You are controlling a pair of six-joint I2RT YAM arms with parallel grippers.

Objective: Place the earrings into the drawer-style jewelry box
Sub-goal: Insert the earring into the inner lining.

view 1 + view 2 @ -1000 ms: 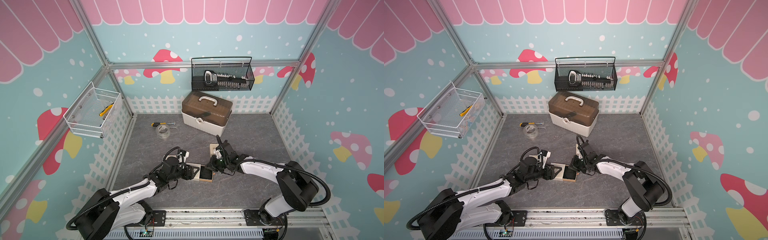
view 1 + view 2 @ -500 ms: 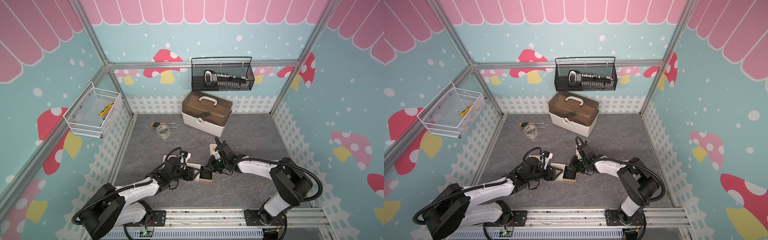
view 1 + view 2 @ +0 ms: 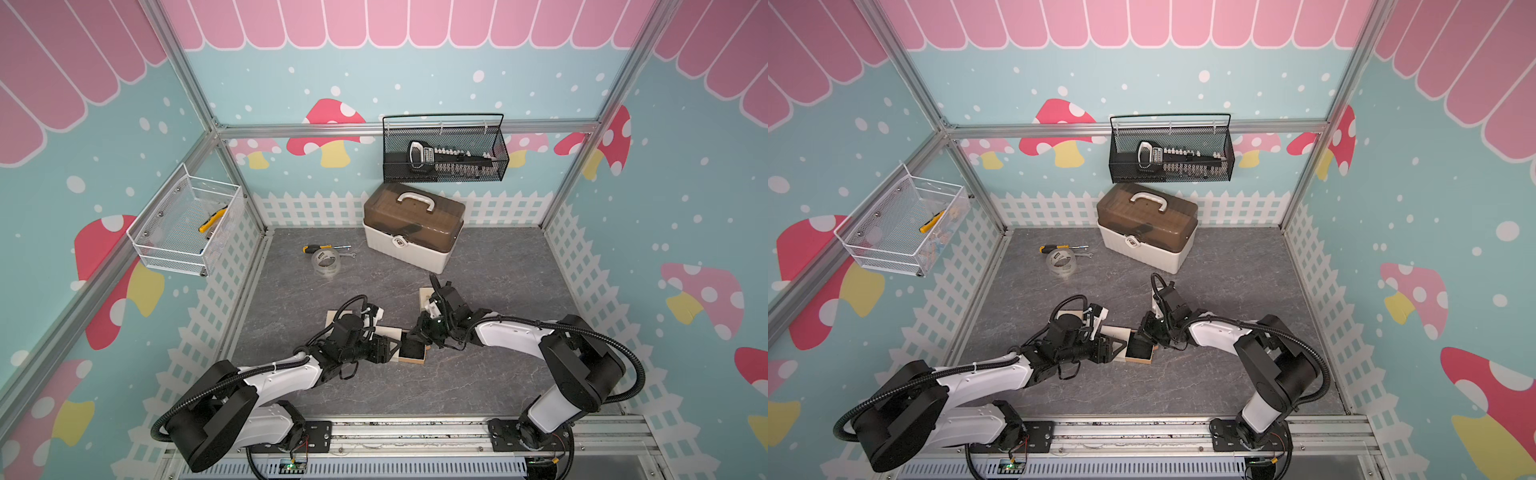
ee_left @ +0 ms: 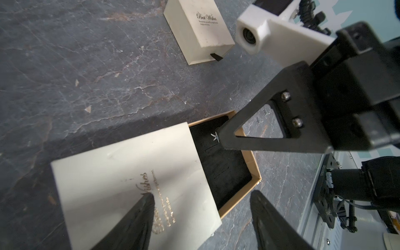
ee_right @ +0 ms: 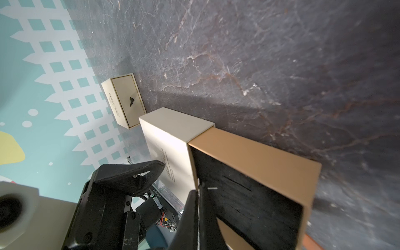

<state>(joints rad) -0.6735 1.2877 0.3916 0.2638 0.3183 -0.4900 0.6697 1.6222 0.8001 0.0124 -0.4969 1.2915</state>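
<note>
The drawer-style jewelry box (image 3: 411, 354) (image 4: 134, 171) lies between my arms, a cream sleeve with gold writing. Its tan drawer (image 4: 253, 166) (image 5: 259, 151) is pulled out and shows a black lining. One of the earrings (image 4: 215, 136), a tiny silvery star, sits at the tip of my right gripper (image 4: 219, 140) (image 3: 419, 337), which is shut on it over the lining. Its pin (image 5: 212, 188) sticks out sideways from the tips. My left gripper (image 4: 202, 195) (image 3: 390, 351) is open, with one finger (image 4: 147, 207) over the sleeve and the other beside the drawer.
A second cream box (image 4: 199, 30) with a black tab lies behind my right arm. A third cream box (image 5: 123, 101) lies behind my left arm. Farther back are a tool box (image 3: 413, 232), a tape roll (image 3: 326, 262) and a screwdriver (image 3: 322, 248). Wire baskets (image 3: 444, 153) (image 3: 187, 224) hang on the walls.
Both arms have barely shifted. The right gripper's tip has crept slightly closer over the open drawer.
</note>
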